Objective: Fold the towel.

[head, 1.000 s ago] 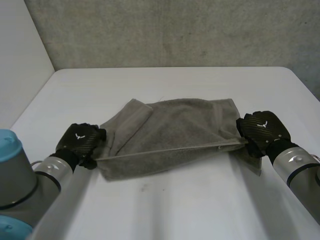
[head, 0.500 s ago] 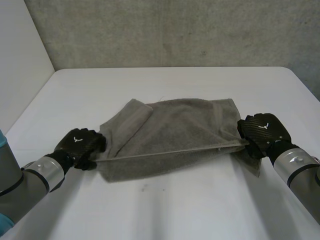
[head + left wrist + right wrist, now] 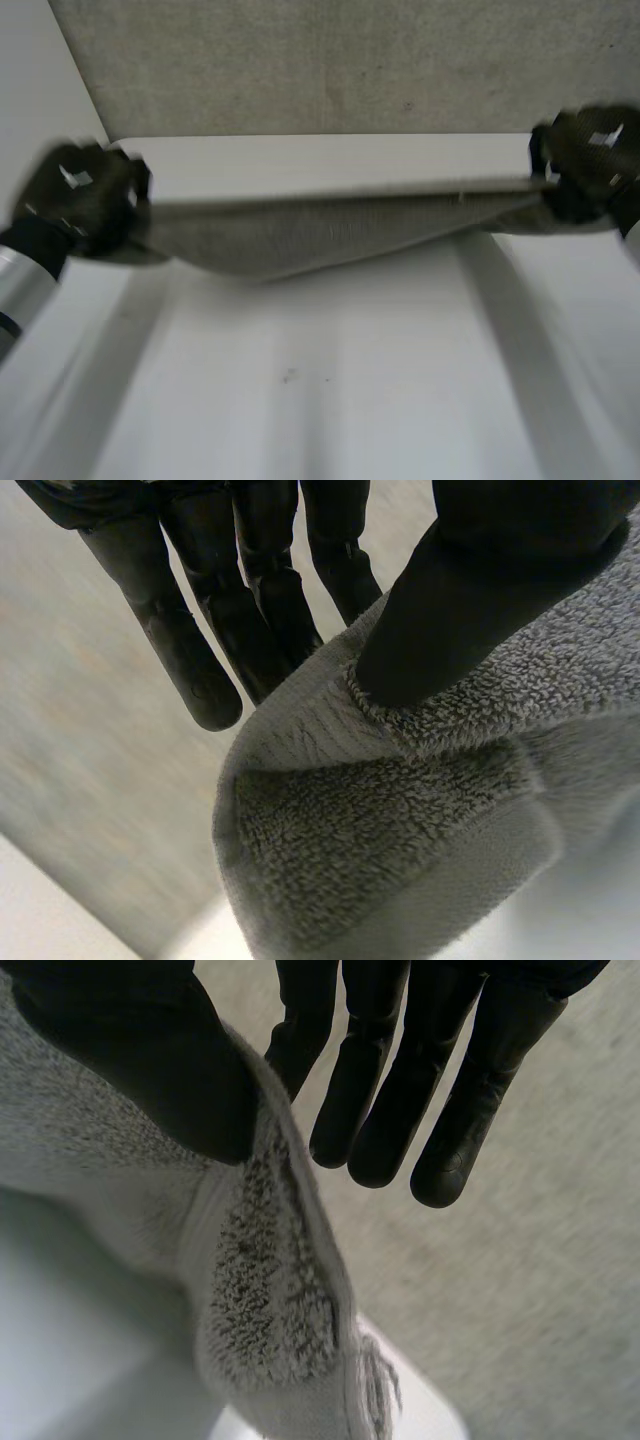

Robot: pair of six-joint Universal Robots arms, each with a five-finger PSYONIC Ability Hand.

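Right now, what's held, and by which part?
The towel: left hand pinches its left end, right hand its right end, top edge taut between them.

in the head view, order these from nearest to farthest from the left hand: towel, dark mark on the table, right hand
1. towel: one end is pinched in the left hand, at the view's left.
2. dark mark: on the table, below the towel's sagging middle.
3. right hand: holds the towel's other end, at the view's far right.
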